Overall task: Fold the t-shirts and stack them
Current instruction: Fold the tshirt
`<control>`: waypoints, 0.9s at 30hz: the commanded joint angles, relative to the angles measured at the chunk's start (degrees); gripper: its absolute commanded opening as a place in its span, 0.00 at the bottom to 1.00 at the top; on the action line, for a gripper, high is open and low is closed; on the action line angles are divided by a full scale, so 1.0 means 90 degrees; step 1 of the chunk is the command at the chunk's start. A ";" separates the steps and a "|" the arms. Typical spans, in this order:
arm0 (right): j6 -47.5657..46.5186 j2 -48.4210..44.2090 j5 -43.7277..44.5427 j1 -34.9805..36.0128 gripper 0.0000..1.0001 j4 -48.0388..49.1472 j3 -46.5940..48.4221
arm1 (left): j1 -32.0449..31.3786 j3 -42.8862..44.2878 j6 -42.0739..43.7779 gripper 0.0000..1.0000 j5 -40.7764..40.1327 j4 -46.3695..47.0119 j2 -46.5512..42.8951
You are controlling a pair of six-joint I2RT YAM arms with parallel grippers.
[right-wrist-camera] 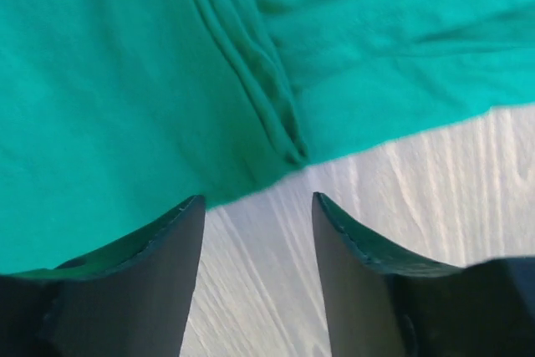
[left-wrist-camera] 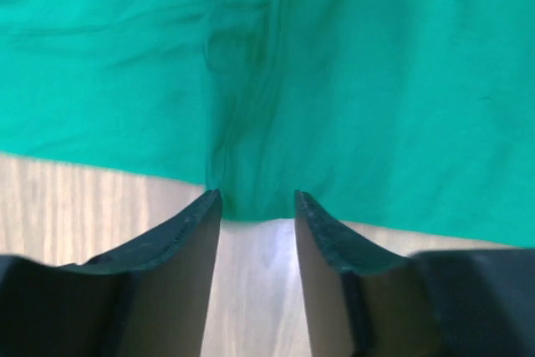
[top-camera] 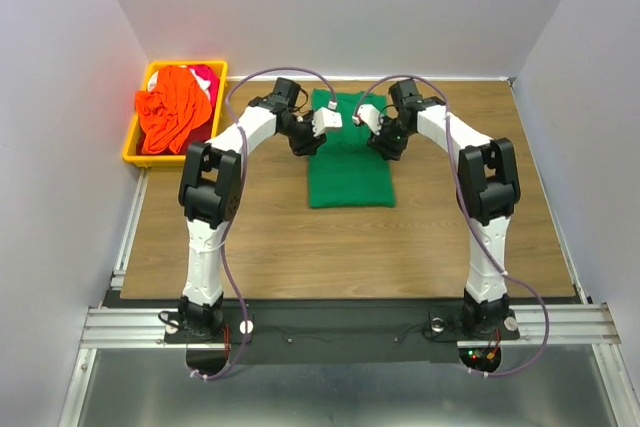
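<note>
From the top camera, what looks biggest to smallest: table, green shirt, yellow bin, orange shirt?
1. table
2. green shirt and yellow bin: they look about alike, so no ranking
3. orange shirt, bunched inside the bin

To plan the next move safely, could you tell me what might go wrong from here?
The green t-shirt reaches right up to the open left gripper; pulling back low could snag its edge and spoil the fold.
A loose pleat lies near the open right gripper and might drag too.
The orange t-shirt lies crumpled against the red-pink t-shirt in the bin; one grab may lift both.
</note>
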 commanded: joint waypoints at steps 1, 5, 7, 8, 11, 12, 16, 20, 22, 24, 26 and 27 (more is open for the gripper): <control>0.0514 -0.0250 0.0049 -0.0206 0.61 0.0079 0.0397 | 0.0237 0.0544 -0.0699 0.54 -0.0059 0.0619 -0.0206; 0.0876 -0.0699 0.0069 -0.0343 0.71 0.0060 0.0261 | 0.0355 0.0312 -0.1071 0.54 -0.0020 0.0845 -0.0731; 0.0906 -0.1253 -0.0212 -0.0353 0.69 0.0060 -0.0274 | 0.0365 -0.0390 -0.1082 0.54 0.0078 0.0972 -0.1296; 0.0993 -0.1469 -0.0330 -0.0333 0.67 0.0060 -0.0480 | 0.0355 -0.0664 -0.1053 0.54 0.0126 0.0992 -0.1494; 0.1072 -0.2008 -0.0468 -0.0139 0.56 0.0060 -0.1387 | 0.0287 -0.1709 -0.1023 0.53 0.0273 0.1021 -0.2128; 0.1081 -0.2105 -0.0497 -0.0090 0.55 0.0060 -0.1583 | 0.0209 -0.2195 -0.1013 0.53 0.0273 0.1041 -0.2256; 0.1413 -0.2311 -0.0653 0.0125 0.50 0.0108 -0.2200 | -0.0025 -0.3330 -0.1013 0.53 0.0215 0.1304 -0.2794; 0.1774 -0.2331 -0.0741 0.0330 0.52 0.0225 -0.2483 | -0.0522 -0.4054 -0.0984 0.56 -0.0029 0.1617 -0.3077; 0.1833 -0.2331 -0.0761 0.0409 0.54 0.0323 -0.2688 | -0.0689 -0.4250 -0.0945 0.64 -0.0166 0.1724 -0.3058; 0.1834 -0.2341 -0.0722 0.0487 0.56 0.0469 -0.2990 | -0.0894 -0.4347 -0.0935 0.65 -0.0254 0.1822 -0.3019; 0.1775 -0.2360 -0.0605 0.0594 0.59 0.0723 -0.3205 | -0.1002 -0.4465 -0.0916 0.65 -0.0371 0.2036 -0.2990; 0.1717 -0.2351 -0.0537 0.0633 0.60 0.0801 -0.3313 | -0.1041 -0.4484 -0.0896 0.65 -0.0410 0.2095 -0.2970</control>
